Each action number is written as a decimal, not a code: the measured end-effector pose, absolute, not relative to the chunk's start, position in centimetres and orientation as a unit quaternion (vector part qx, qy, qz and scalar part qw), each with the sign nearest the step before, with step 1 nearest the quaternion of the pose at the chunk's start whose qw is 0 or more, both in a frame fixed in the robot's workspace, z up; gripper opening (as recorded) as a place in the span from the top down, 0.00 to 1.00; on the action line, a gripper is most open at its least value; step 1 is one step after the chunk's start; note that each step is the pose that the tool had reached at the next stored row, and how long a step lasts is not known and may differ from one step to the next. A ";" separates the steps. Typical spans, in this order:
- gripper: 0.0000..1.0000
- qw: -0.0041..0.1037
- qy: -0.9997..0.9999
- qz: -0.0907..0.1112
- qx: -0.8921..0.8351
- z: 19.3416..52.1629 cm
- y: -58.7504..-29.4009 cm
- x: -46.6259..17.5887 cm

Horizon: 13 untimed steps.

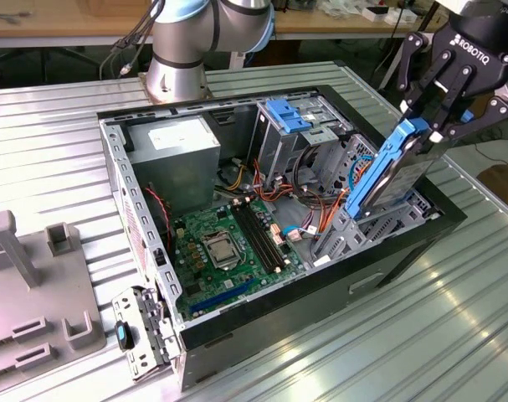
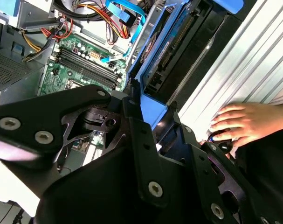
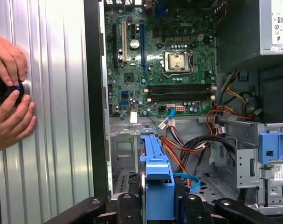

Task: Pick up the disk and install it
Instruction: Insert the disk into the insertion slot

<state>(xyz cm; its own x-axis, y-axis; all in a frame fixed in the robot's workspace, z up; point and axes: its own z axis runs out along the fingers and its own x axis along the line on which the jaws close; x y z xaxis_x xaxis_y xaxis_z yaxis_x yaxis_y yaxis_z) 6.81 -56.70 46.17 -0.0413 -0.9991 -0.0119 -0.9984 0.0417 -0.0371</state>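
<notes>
Fingers (image 1: 457,88) clenched on tilted disk (image 1: 397,177), upper right of exterior view, over open computer case (image 1: 387,270), orange cables (image 3: 177,156) crowding the bay beneath, person's hands (image 3: 8,93) on desk (image 1: 454,335) alongside

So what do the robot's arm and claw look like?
The arm is round silver metal with pale blue caps, and dark cables hang beside it. The gripper is black, built from chunky jointed links with silver bolts, and has white lettering on it.
</notes>
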 end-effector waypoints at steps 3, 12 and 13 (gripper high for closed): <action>0.63 0.017 0.721 -0.009 -0.692 46.0 -56.7 6.8; 0.63 0.017 0.721 -0.009 -0.693 45.5 -56.7 6.8; 0.63 0.017 0.721 -0.009 -0.693 45.4 -56.7 6.8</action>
<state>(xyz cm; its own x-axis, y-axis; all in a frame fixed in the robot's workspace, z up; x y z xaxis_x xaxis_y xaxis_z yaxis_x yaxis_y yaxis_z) 6.84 -56.71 45.45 -0.0394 -0.9992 -0.0119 -0.9985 0.0398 -0.0371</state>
